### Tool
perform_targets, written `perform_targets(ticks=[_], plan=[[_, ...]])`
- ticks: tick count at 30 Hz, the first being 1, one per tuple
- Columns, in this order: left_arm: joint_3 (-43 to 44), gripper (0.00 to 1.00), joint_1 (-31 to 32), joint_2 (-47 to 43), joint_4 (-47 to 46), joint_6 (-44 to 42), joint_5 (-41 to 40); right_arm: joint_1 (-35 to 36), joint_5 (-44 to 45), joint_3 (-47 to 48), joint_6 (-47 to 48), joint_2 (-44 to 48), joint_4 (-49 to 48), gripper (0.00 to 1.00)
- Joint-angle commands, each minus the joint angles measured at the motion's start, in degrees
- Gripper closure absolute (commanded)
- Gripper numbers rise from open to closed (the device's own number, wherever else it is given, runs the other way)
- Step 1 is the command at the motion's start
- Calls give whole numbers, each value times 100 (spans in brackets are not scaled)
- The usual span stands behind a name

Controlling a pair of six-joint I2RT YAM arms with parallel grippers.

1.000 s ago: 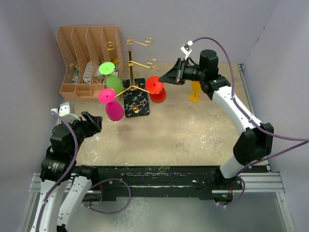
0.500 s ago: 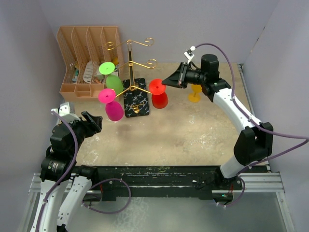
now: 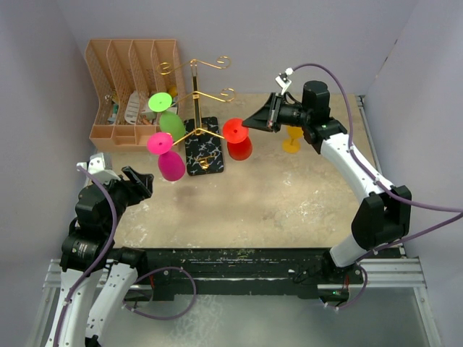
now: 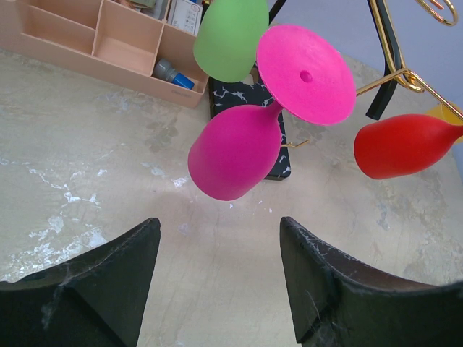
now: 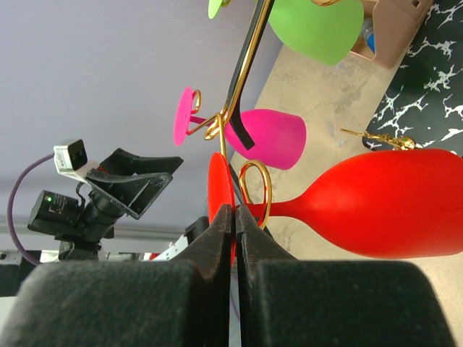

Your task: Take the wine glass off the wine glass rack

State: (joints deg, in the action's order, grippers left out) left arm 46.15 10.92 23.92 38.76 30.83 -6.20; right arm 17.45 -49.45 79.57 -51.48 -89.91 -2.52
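A: Light?
B: Bright, even, from overhead. Table (image 3: 289, 195) pale, washed out in spots. Walls (image 3: 43, 72) dimmer. Faint soft shadow under the magenta wine glass (image 4: 235, 152).
A: Glare?
B: Mild sheen on the red wine glass (image 5: 391, 206). The wine glass rack (image 4: 394, 76) wire glints.
A: Focus?
B: Overhead view sharp. Wrist views bow at the edges. Left gripper (image 4: 218, 225) and right gripper (image 5: 233, 210) sit close to the lens, dark; the right one soft.

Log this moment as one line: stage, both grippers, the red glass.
stage: grasp, not lifted | right gripper: shut on red wine glass foot | stem: in wine glass rack hook | left gripper: open, empty
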Motion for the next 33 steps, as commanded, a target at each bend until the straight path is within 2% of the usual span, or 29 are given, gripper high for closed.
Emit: perform_targets(ticks=[1, 9, 25, 33], plan=[[-1, 30, -11, 25, -160, 18, -22, -14, -290, 94, -64, 279, -281, 100], [-2, 30, -11, 43, -152, 12, -21, -3, -421, 52, -228, 283, -537, 100], [-6, 30, -11, 42, -157, 13, -40, 121, -464, 157, -112, 263, -399, 100], [-1, 30, -11, 26, -145, 26, -48, 281, -355, 508, -106, -37, -393, 100]])
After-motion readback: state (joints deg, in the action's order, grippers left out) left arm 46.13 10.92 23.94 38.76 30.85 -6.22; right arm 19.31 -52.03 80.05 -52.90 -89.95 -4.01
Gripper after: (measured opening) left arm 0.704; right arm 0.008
